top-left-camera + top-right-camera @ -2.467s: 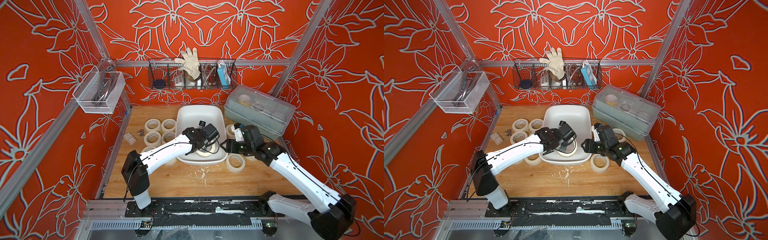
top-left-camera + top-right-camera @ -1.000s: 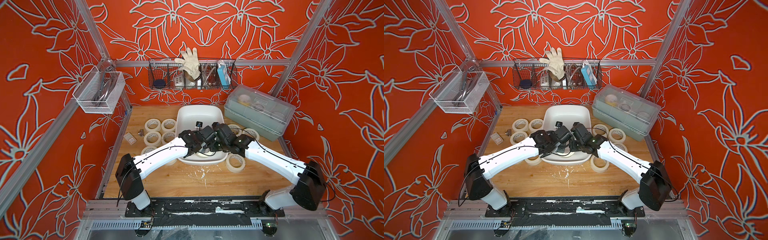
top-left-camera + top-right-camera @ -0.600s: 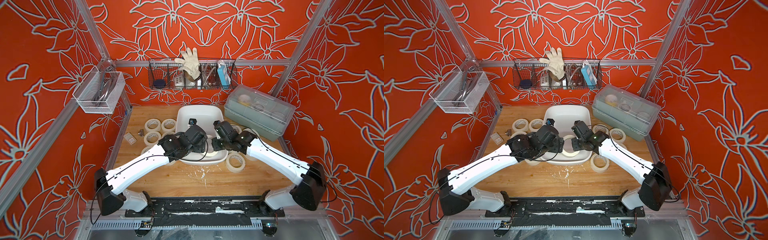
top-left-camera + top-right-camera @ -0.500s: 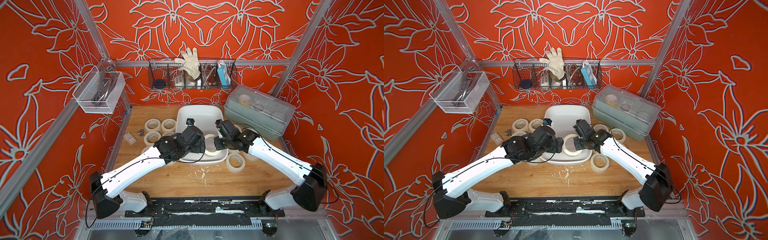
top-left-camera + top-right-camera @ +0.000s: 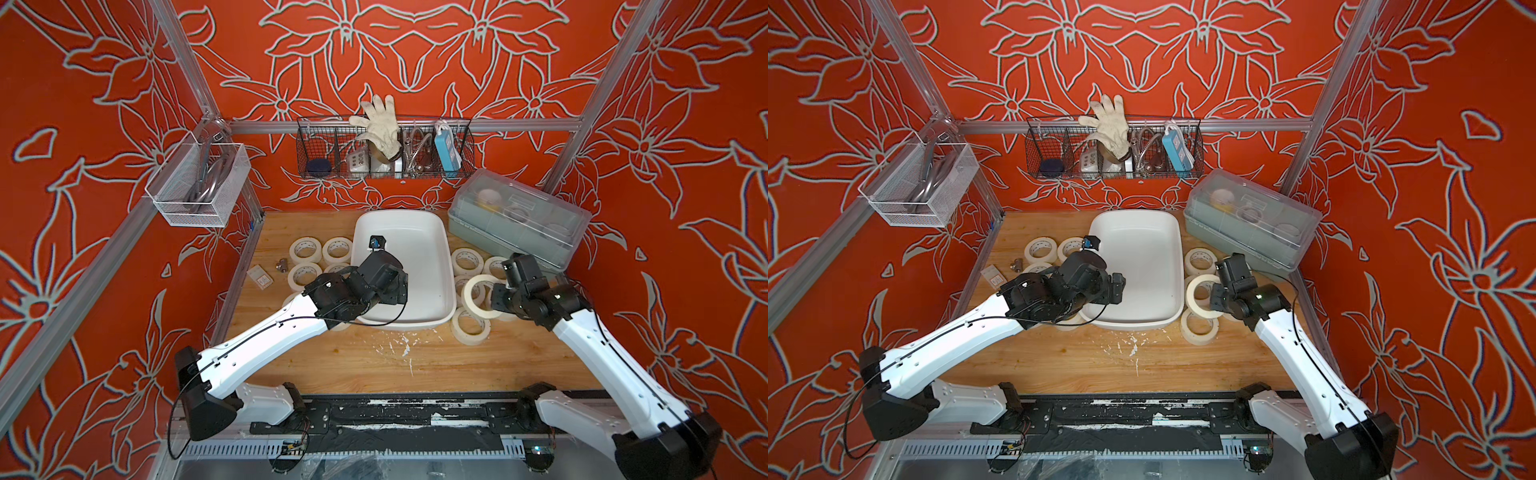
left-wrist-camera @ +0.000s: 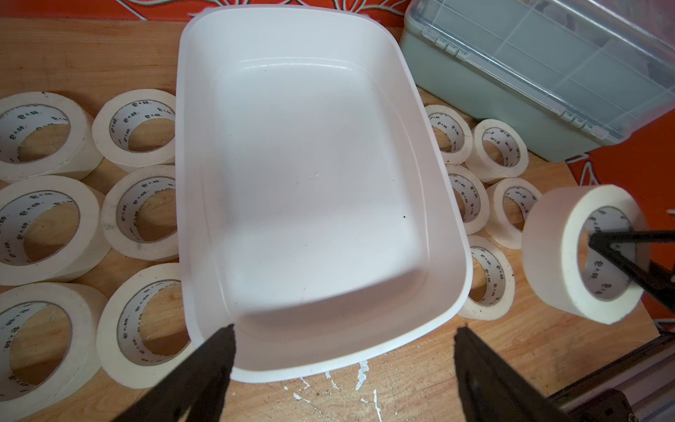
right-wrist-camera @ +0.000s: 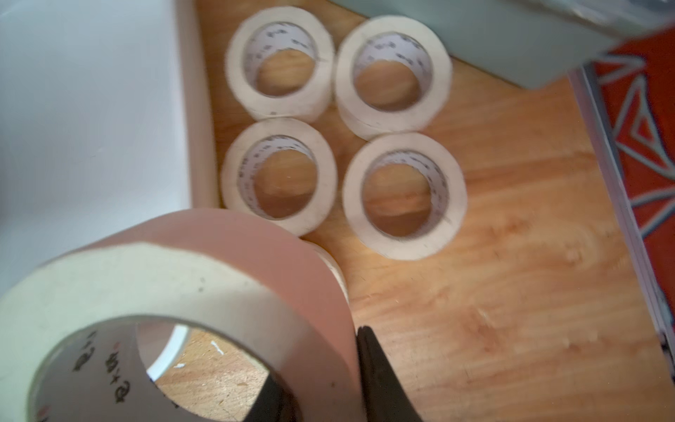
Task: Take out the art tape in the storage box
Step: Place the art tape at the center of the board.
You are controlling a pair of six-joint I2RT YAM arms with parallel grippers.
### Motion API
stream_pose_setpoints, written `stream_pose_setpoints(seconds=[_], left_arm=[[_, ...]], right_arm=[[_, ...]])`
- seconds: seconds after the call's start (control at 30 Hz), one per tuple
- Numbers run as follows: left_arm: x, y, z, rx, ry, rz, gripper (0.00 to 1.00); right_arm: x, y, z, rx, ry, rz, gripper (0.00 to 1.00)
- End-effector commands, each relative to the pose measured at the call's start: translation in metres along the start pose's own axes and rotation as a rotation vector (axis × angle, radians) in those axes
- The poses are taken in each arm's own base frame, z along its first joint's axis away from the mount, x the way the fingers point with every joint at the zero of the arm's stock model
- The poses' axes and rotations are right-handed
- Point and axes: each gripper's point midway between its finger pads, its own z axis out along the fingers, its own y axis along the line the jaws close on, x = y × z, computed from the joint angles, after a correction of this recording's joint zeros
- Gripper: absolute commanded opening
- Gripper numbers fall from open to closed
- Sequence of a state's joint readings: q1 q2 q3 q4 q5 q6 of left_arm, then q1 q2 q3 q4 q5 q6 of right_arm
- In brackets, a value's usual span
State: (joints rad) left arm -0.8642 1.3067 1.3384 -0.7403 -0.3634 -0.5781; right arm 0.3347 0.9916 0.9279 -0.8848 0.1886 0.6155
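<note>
The storage box is a shallow white tub at mid-table, and in the left wrist view its inside holds nothing. My right gripper is shut on the wall of one cream art tape roll. It holds that roll tilted above the table, just right of the box. My left gripper is open and empty over the box's near edge. Several other rolls lie flat on the wood left and right of the box.
A grey-green box with a clear lid stands at the back right, close to the right-hand rolls. A wire basket hangs on the back wall and a mesh basket on the left wall. Small bits lie far left.
The left gripper opened, let go of the roll and drew back toward the box's near edge. The right gripper took that roll and carried it rightward out of the box.
</note>
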Motion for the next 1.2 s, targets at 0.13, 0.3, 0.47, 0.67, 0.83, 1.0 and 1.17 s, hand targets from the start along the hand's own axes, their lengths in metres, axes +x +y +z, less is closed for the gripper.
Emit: stream_pose_setpoints(seconds=[0.13, 0.3, 0.47, 0.67, 0.83, 1.0, 1.17], left_arm=[[0.006, 0.002, 0.013, -0.014, 0.024, -0.005, 0.92], [0.008, 0.003, 0.016, -0.015, 0.035, -0.009, 0.92], [0.01, 0.006, 0.018, -0.022, 0.039, -0.015, 0.92], [0.013, 0.011, 0.02, -0.031, 0.047, -0.03, 0.92], [0.014, 0.012, 0.02, -0.032, 0.048, -0.034, 0.92], [0.016, 0.012, 0.021, -0.032, 0.052, -0.037, 0.92], [0.017, 0.014, 0.022, -0.04, 0.055, -0.035, 0.92]], right_arm=[[0.028, -0.081, 0.002, 0.273, -0.079, 0.406, 0.0], [0.056, -0.099, 0.02, 0.315, -0.045, 0.557, 0.0], [0.092, -0.105, 0.043, 0.334, 0.063, 0.681, 0.0], [0.109, -0.107, 0.064, 0.319, 0.054, 0.727, 0.0], [0.112, -0.106, 0.077, 0.324, 0.071, 0.739, 0.0], [0.107, -0.1, 0.091, 0.296, 0.065, 0.741, 0.0], [0.103, -0.102, 0.099, 0.316, 0.066, 0.735, 0.04]])
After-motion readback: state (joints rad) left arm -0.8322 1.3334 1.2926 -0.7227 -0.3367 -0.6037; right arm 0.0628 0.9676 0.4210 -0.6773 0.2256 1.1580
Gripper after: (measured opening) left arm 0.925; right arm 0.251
